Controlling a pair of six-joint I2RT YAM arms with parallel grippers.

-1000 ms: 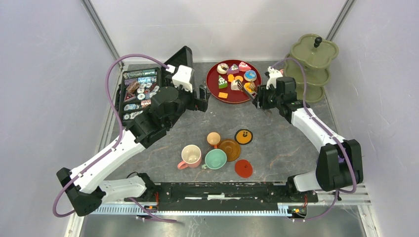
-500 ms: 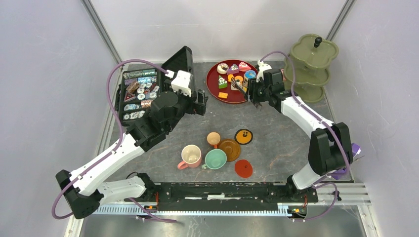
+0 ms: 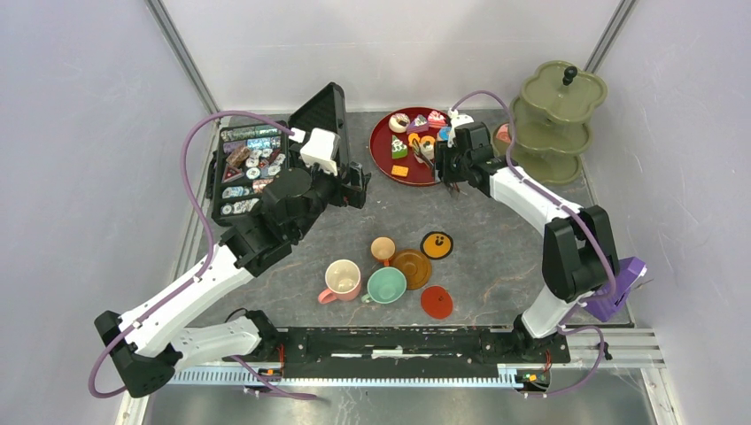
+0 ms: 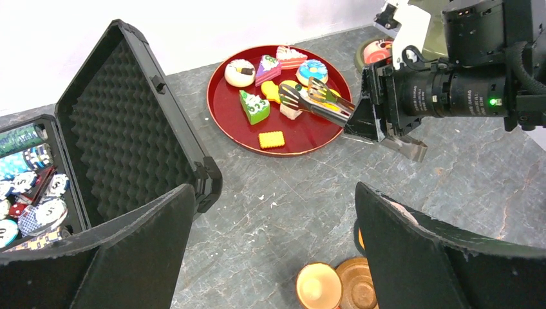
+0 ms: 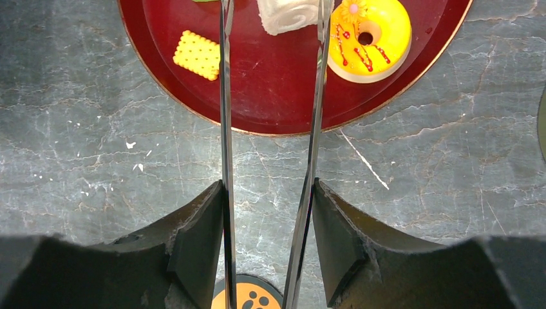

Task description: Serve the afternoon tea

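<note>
**Right jaws clamp the tongs over the red tray; left jaws gape empty**

The right gripper (image 5: 267,212) has its two fingers pressed against the outer faces of the metal tongs (image 5: 225,96), holding them with the blades apart. The blades reach out over the red tray (image 5: 277,84). A white cream roll (image 5: 286,13) lies between them near their tips; whether the tips touch it cannot be told. A yellow iced donut (image 5: 369,32) sits just right of the right blade, and a yellow square biscuit (image 5: 197,55) just left of the left blade.

In the left wrist view the other pastries fill the far half of the tray: a green cake slice (image 4: 254,106), a white donut (image 4: 239,72), a purple-pink slice (image 4: 266,69), a pink slice (image 4: 291,56) and a blue donut (image 4: 313,69).

The left gripper (image 4: 273,193) hangs with its jaws spread wide and nothing between them, above bare table near the open black case (image 4: 129,129).

Towards the arm bases, well apart from the tray, stand the pink cup (image 3: 342,279), the mint cup (image 3: 386,284) and the small orange cup (image 3: 383,249), with a brown saucer (image 3: 412,268), an orange saucer (image 3: 437,244) and a red saucer (image 3: 436,302) close by. The green tiered stand (image 3: 558,119) stands at the far right corner.
</note>
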